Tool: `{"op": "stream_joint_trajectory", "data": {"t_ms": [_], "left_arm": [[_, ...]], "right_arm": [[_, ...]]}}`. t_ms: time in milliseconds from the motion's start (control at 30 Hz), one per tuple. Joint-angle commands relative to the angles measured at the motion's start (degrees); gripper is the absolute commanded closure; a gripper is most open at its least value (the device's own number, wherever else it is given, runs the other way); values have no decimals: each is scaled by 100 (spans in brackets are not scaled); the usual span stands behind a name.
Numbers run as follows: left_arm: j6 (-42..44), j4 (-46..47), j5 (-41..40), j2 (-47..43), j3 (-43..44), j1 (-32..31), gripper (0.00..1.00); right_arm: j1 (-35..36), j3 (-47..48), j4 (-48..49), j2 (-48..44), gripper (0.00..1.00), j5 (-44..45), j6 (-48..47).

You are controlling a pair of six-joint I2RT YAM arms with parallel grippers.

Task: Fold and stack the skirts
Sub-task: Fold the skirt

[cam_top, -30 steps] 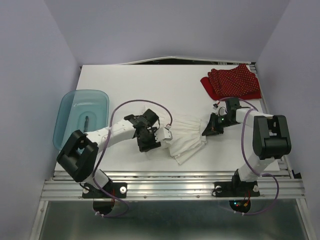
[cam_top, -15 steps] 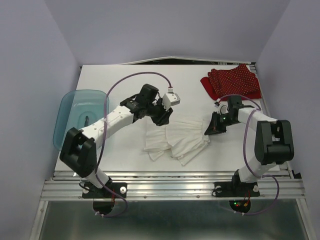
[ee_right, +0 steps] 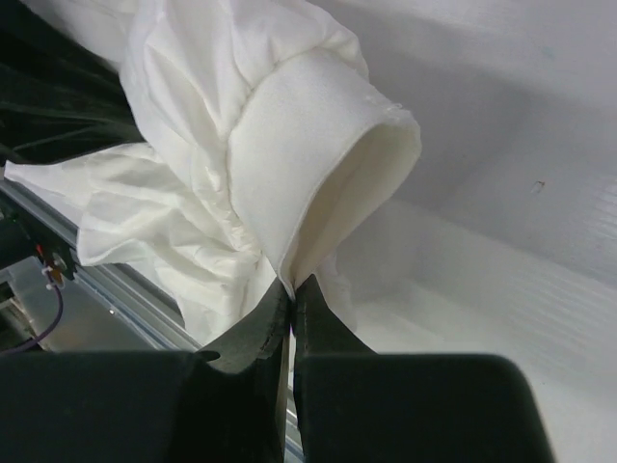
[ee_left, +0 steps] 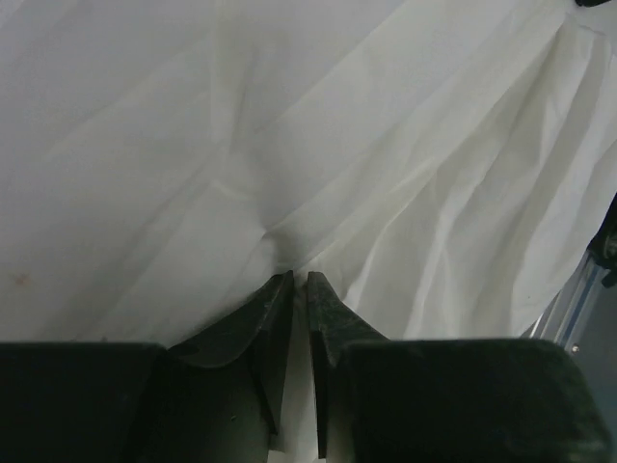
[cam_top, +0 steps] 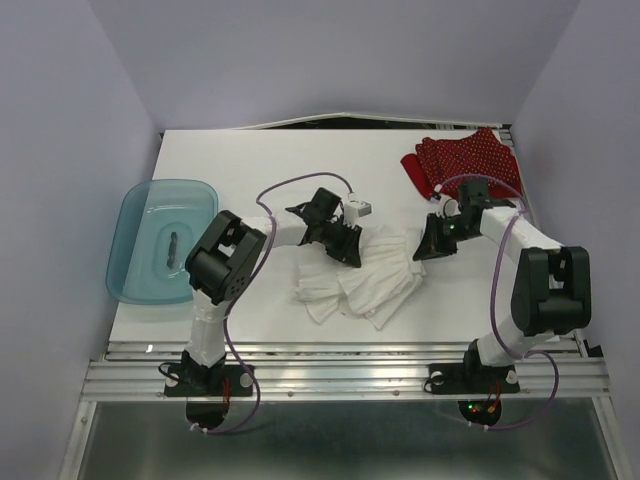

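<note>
A: Top view: white skirt lies bunched on the table, left gripper over its upper middle, right gripper at its right.

B: Wrist views only: left jaws narrow, closing on a pucker. Right jaws clamp the rolled hem. Red skirt lies beyond the white skirt, to the right.

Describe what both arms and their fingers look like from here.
Both arms are white tubular links with boxy black joints: left arm, right arm. A thin purple cable loops along each. The fingers are dark, matte and taper to narrow tips.

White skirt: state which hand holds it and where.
The right hand pinches the white skirt at its thick banded edge; left hand is closing on a fold of thin cloth.
</note>
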Motion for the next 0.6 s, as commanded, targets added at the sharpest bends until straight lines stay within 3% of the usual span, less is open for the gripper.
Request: {"op": "stream_joint_trajectory", "data": {"t_ms": [0,167,267,400,567], "left_arm": [[-53,-437,-478,467,271,-26,74],[96,-481,-487,451,456,-254,73],[211,-490,-303,-23,325,-298,65],[202,-227,-39,-1051,-237,70,58],[492,-586,-293,-1975,-844,579,58]], "right_arm": [[-25,550,-187,-451,99,96,-277],[-25,770,-319,-504,99,17,-312],[-25,893,-424,-539,99,0,-409],[-25,1042,-521,-592,99,210,-567],[-25,1376,-758,-486,99,518,-734]]}}
